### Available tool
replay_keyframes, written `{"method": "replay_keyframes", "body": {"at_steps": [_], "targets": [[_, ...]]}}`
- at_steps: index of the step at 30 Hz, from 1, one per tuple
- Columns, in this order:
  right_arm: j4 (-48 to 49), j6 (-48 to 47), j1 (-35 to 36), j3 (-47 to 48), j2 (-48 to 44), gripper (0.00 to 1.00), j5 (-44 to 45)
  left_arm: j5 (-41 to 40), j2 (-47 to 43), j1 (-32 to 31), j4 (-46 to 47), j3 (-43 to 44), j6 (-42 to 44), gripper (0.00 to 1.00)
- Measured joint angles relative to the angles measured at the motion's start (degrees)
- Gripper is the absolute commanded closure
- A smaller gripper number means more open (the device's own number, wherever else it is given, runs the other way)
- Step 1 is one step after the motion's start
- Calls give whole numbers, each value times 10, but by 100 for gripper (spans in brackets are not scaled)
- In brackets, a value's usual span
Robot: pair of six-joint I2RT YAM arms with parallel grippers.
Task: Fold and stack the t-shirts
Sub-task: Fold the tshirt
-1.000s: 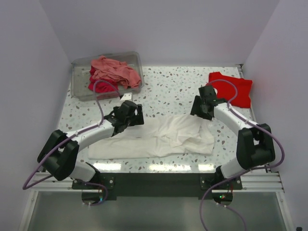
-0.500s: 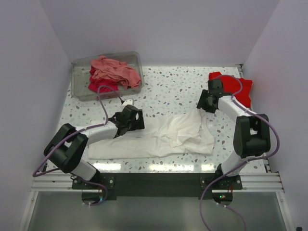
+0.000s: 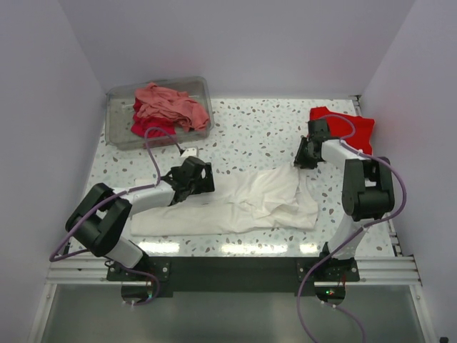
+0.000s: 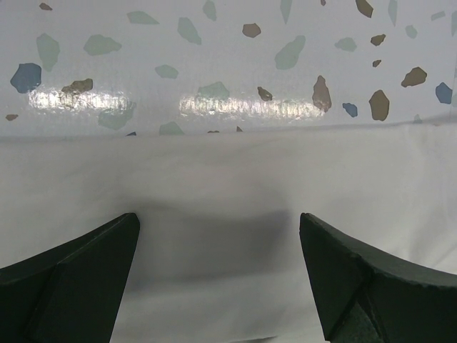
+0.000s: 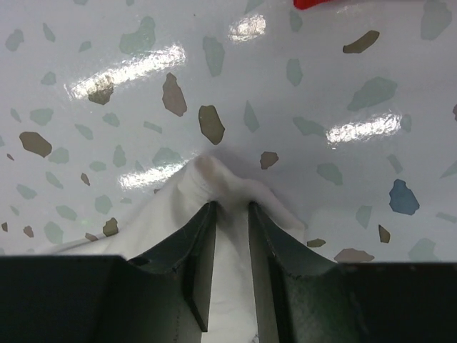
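Speckled table: lies under both my claws, glossy, light reflections ahead of each.

White t-shirt: spread flat and rumpled across the near side of the table. Its far right corner is drawn up into a small peak between the fingers of my right claw, which is pinched narrowly on that cloth. My left claw hangs over the shirt's far left edge with jaws spread wide and nothing between them; bare table begins just ahead of its fingertips.

Clear bin: well beyond my left claw, to its left.

Red t-shirt: just beyond my right claw, on its right, lying flat.

Salmon-pink t-shirt: heaped in the bin.

Crimson t-shirt: beneath the pink one, partly hidden
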Motion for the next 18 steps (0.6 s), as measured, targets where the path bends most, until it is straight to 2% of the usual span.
{"method": "replay_keyframes", "body": {"at_steps": [1, 2, 5, 18], "targets": [[1, -1, -2, 1, 3, 79, -3, 0, 0, 0, 2, -1, 0, 0], [2, -2, -2, 2, 6, 91, -5, -1, 0, 0, 4, -2, 0, 0], [3, -2, -3, 2, 11, 100, -13, -5, 0, 0, 13, -6, 0, 0], [1, 10, -41, -4, 1, 100, -20, -8, -10, 22, 53, -32, -13, 0]]}}
